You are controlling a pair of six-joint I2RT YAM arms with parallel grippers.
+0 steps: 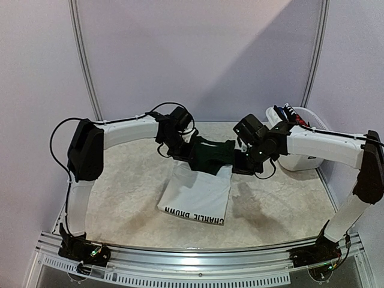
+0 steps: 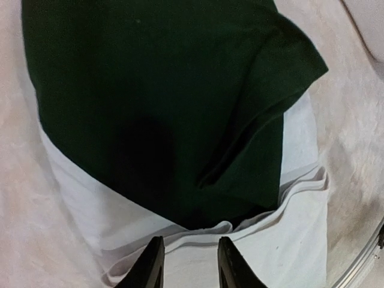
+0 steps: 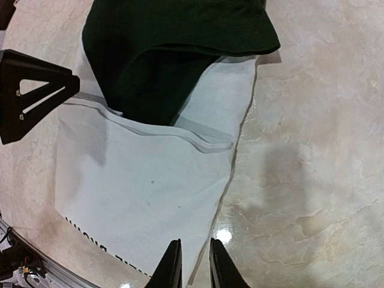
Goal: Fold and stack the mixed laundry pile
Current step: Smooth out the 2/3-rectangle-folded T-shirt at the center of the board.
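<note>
- The green piece [image 1: 210, 155] lies bunched across the far end of the white T-shirt [image 1: 198, 195]. Its long axis runs left to right, with one flap doubled over itself.
- The T-shirt lies flat and folded at mid-table [image 1: 120, 198], its printed hem toward the arm bases.
- In the left wrist view, the green piece's near edge sits just ahead of the left gripper [image 2: 190, 246]. The fingers stand apart with only white cloth showing between them, and they hold nothing.
- In the right wrist view, the green piece is well ahead of the right gripper [image 3: 195, 246], which hangs over the T-shirt's right edge. The fingers are drawn to a narrow slit with nothing in it.
- From above the grippers flank the green piece, one at each end. I judge the left nearer to a hem, so it is better placed to reach forward and pinch.
- The tub [image 1: 300, 159] with more garments stands beyond the right arm.
</note>
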